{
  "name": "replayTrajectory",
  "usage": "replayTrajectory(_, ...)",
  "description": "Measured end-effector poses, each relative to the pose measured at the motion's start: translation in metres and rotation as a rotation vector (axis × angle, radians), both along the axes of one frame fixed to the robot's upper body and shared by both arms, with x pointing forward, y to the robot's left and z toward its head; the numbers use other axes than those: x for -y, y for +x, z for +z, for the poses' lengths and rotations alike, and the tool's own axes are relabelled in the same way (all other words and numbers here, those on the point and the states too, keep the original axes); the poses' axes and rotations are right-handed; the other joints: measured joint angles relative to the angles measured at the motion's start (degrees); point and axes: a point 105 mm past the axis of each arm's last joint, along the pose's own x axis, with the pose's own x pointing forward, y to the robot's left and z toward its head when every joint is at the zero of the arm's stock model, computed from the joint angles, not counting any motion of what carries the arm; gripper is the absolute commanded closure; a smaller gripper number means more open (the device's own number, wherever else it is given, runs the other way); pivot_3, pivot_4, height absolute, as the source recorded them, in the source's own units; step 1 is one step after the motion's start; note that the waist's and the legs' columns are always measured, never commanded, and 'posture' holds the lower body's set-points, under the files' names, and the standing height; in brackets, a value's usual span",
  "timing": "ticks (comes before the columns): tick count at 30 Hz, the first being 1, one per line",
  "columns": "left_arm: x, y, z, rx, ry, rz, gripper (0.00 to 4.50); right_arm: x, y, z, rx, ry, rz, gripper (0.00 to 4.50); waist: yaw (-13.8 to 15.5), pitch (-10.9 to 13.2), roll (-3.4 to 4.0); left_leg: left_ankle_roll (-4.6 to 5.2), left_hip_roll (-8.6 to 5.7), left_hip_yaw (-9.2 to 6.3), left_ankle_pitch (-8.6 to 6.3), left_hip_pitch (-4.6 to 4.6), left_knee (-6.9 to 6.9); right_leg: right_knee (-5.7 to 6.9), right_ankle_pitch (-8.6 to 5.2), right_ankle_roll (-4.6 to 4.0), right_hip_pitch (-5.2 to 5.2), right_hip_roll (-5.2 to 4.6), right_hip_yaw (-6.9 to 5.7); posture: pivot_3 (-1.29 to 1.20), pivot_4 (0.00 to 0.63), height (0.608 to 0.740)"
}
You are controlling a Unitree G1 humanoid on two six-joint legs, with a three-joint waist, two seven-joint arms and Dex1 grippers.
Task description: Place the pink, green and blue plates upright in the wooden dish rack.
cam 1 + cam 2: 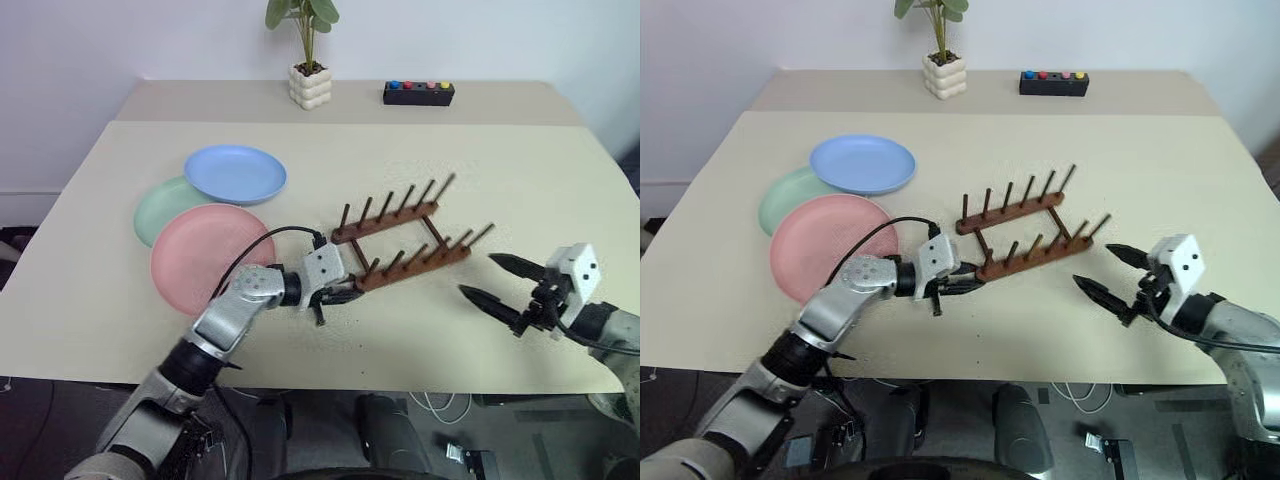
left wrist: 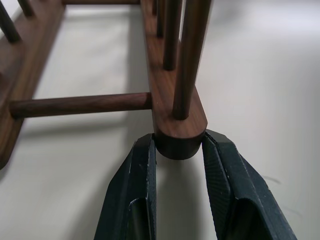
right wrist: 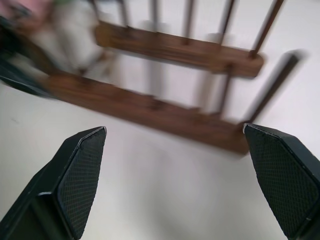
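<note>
Your left arm reaches in low across the table (image 1: 90,310), forearm angled toward the wooden dish rack (image 1: 405,238), wrist bent so the left gripper (image 2: 179,150) points along the rack's near rail. Its fingers (image 2: 135,195) are narrowed onto the rounded end of that rail, one on each side, both touching the wood just below the end peg. You are holding the rack by that tip.

Your right arm comes in from the rack's opposite side, gripper pointing back toward the rack and slightly down. The right gripper (image 1: 503,283) hangs near the rack's far end but apart from it, fingers (image 3: 80,175) spread wide with nothing between them.

The rack sits skewed on the table, both rails flat, pegs upright. The pink plate (image 1: 205,258) lies flat just beside your left forearm, on the side away from the rack; the green plate (image 1: 160,205) is partly under it and under the blue plate (image 1: 236,173), which lies beyond.

Open table stretches behind the rack up to a potted plant (image 1: 308,60) and a black button box (image 1: 418,93). Between the rack and the near table edge there is bare surface.
</note>
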Motion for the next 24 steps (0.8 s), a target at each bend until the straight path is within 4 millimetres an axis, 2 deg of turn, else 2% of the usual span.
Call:
replayTrajectory(4,-0.003,0.007,0.003,0.015,0.025,-0.089,3.80,0.011,-0.003,-0.012,-0.039,-0.008,-0.032,0.00,-0.2,0.0,0.00,0.00,0.00,0.01,0.00,0.02,0.03,0.02,0.01,-0.01,0.01,0.01,0.00,0.00,0.150,0.730)
replayTrajectory(12,0.001,0.019,-0.001,-0.002,0.034,-0.145,3.80,0.013,-0.011,-0.021,-0.070,-0.003,-0.056,0.00,-0.2,0.0,-0.02,0.00,0.00,0.00,0.00,0.00,0.01,0.02,0.01,0.03,-0.01,0.02,0.00,0.00,0.150,0.730)
replayTrajectory(21,0.002,0.025,-0.015,-0.020,0.061,-0.142,3.80,0.025,-0.034,-0.021,-0.122,0.023,-0.069,0.00,-0.2,0.0,-0.04,0.00,0.00,0.00,0.00,0.00,0.01,0.02,0.01,0.03,-0.01,0.02,0.01,0.00,0.150,0.730)
replayTrajectory(24,0.002,0.028,-0.014,-0.005,0.071,-0.145,3.80,0.026,-0.036,-0.021,-0.126,0.023,-0.070,0.00,-0.3,0.0,-0.03,0.00,0.00,0.00,0.00,0.01,0.01,0.03,0.01,0.03,-0.01,0.02,0.01,0.00,0.150,0.730)
